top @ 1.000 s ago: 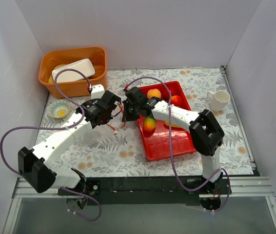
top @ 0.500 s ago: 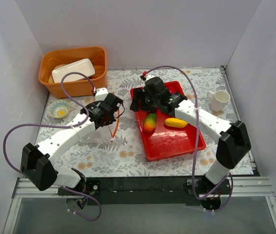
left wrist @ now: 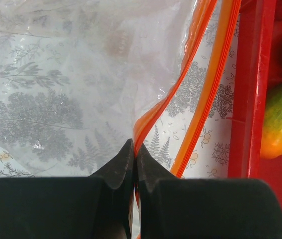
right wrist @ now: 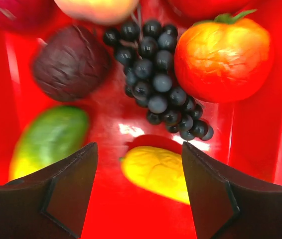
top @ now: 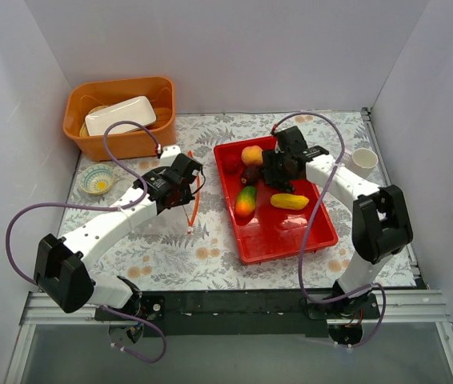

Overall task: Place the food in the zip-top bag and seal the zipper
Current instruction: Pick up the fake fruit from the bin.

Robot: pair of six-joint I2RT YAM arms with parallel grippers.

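My left gripper (left wrist: 135,149) is shut on one orange-red zipper (left wrist: 153,112) strip of the clear zip-top bag (left wrist: 81,74), which lies on the floral table left of the red tray (left wrist: 250,99). The bag's mouth gapes toward the tray. From above, the left gripper (top: 182,182) holds the strip (top: 197,196). My right gripper (right wrist: 140,169) is open above the tray (top: 290,236), with the yellow piece (right wrist: 156,172) below its jaws. Around it lie the grape bunch (right wrist: 161,79), a red-orange fruit (right wrist: 223,59), a dark red ball (right wrist: 71,62), the mango (right wrist: 49,139) and a peach (top: 251,154).
An orange basin (top: 122,120) holding a white dish stands at the back left. A small patterned bowl (top: 97,179) sits in front of it. A white mug (top: 362,160) stands right of the tray. White walls close in three sides.
The right gripper has left the bag's mouth, swung right over the tray and opened. The left gripper has kept its grip on the zipper strip and barely moved.
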